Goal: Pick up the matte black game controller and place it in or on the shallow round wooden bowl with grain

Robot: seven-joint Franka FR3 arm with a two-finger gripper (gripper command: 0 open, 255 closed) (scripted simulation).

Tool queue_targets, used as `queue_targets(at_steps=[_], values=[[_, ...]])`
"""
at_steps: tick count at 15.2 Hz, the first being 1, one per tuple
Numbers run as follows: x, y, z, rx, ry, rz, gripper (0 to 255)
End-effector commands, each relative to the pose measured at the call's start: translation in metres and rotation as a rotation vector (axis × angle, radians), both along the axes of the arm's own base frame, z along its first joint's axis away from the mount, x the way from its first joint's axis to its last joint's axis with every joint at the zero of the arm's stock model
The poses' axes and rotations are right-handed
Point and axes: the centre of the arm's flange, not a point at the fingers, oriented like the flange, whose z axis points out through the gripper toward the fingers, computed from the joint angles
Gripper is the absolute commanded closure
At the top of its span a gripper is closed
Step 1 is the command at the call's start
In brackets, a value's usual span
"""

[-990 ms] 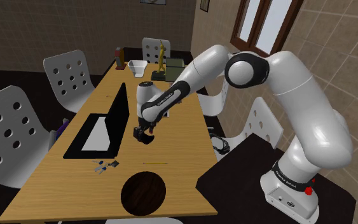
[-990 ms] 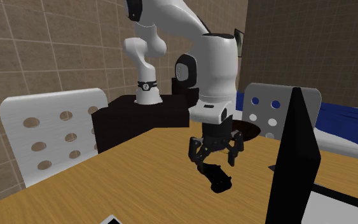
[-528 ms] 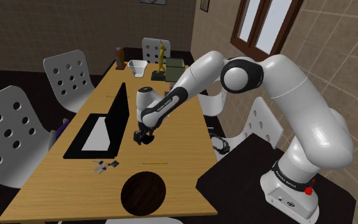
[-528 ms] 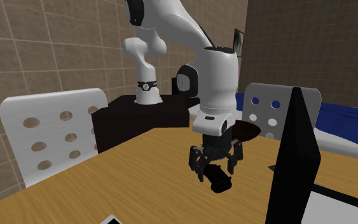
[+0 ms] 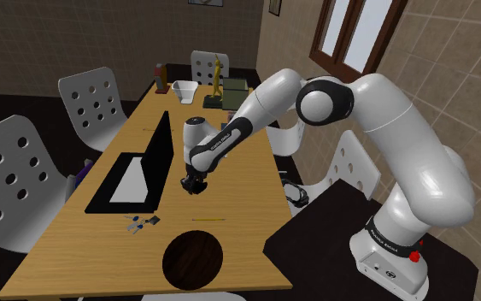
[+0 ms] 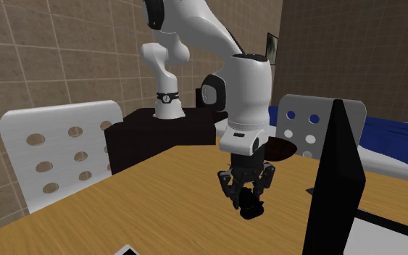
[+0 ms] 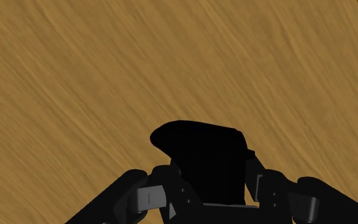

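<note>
The black game controller [image 6: 252, 209] lies on the wooden table [image 5: 238, 197] beside the laptop. My gripper [image 6: 246, 199] stands straight down over it, and its fingers clasp the controller [image 7: 199, 149] from both sides. In the shoulder view the gripper [image 5: 192, 182] is at the table's middle. The dark round bowl [image 5: 192, 259] sits near the table's front edge, well apart from the gripper. In the second exterior view the bowl [image 6: 280, 150] shows behind the arm.
An open black laptop [image 5: 149, 162] stands close to the gripper on the shoulder view's left. Keys [image 5: 142, 222] and a yellow pencil [image 5: 204, 220] lie between gripper and bowl. A white tray [image 5: 184, 88] and other items crowd the far end. White chairs [image 5: 93, 101] ring the table.
The gripper came down over the controller and its fingers drew together from wide apart until they clasp it. The controller has stayed on the table.
</note>
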Motion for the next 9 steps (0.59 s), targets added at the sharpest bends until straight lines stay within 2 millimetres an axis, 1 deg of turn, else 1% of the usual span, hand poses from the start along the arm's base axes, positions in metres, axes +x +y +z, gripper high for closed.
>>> queue_targets(at_steps=[1, 7, 9], values=[[0.0, 0.0, 0.0, 0.0, 0.0, 0.0, 255], [0.0, 0.0, 0.0, 0.0, 0.0, 0.0, 255], [0.0, 0.0, 0.011, 0.0, 0.0, 0.0, 255]])
